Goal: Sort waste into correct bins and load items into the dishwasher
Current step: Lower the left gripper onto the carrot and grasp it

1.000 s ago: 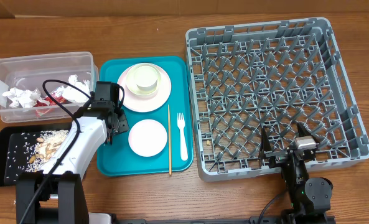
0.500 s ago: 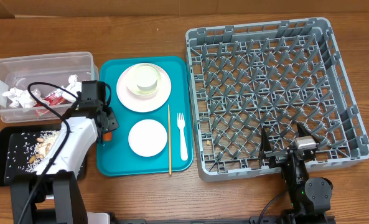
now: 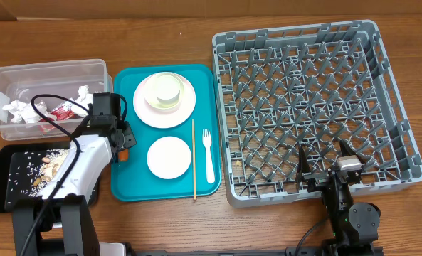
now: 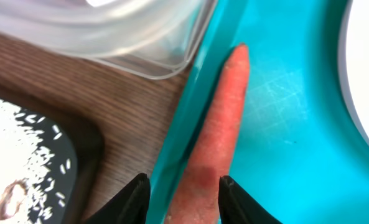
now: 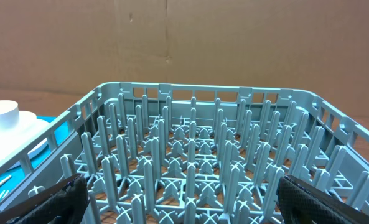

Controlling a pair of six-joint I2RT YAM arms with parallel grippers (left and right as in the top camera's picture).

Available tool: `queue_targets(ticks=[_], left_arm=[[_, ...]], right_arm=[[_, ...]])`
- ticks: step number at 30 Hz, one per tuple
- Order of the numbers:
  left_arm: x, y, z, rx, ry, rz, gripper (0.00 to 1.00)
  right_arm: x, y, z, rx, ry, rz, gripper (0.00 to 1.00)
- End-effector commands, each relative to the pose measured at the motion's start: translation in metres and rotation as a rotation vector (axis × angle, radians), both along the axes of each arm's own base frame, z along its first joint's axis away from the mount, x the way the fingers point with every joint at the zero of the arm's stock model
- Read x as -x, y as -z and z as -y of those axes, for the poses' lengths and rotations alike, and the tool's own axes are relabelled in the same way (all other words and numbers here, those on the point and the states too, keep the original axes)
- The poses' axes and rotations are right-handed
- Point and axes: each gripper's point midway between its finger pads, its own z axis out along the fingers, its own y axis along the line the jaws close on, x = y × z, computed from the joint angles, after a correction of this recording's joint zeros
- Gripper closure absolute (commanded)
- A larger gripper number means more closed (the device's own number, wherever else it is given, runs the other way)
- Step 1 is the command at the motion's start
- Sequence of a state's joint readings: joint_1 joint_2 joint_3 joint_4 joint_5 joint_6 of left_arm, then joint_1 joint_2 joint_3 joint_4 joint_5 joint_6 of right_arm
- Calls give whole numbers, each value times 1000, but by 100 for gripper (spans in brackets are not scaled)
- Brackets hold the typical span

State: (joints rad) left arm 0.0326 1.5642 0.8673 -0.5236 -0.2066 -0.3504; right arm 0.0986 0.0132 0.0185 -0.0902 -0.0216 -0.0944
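The orange carrot (image 4: 218, 130) lies along the left rim of the teal tray (image 4: 284, 124). My left gripper (image 4: 184, 199) is open and straddles the carrot's thick end, its left finger over the tray rim. In the overhead view the left gripper (image 3: 122, 146) sits at the tray's left edge beside the carrot (image 3: 124, 153). The clear tub (image 3: 47, 71) holds white napkins (image 3: 24, 112) and a red wrapper (image 3: 60, 112). The black tray (image 3: 4, 203) holds food scraps (image 3: 50, 165). My right gripper (image 3: 326, 171) is open and empty at the near edge of the grey rack (image 3: 310, 99).
On the teal tray (image 3: 129, 186) stand a pink plate (image 3: 186, 110) with a bowl (image 3: 164, 91) on it, a small white plate (image 3: 169, 157), a white fork (image 3: 208, 156) and a wooden stick (image 3: 193, 160). The right wrist view shows the rack's pegs (image 5: 196, 162).
My left gripper has moved left from over the tray to its left edge, above the carrot. In the last half second it has moved only slightly. The right arm has not moved.
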Motion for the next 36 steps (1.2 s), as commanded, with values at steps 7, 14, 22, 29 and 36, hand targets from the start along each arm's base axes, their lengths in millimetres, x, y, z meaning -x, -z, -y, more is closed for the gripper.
queue_targets(ticks=[7,14,22,29,36], left_arm=[[0,5,10,33,74,3,56],[0,22,13,55,80,-31,57],[-3,32,18,83,90,-40,62],[-4,33,26,122,121,-39,65],[-3,33,28,131,131,-43,67]], right_arm=[[0,2,1,4,5,3,0],[0,2,1,4,5,3,0],[0,2,1,4,5,3,0],[0,2,1,4,5,3,0],[0,2,1,4,5,3,0]])
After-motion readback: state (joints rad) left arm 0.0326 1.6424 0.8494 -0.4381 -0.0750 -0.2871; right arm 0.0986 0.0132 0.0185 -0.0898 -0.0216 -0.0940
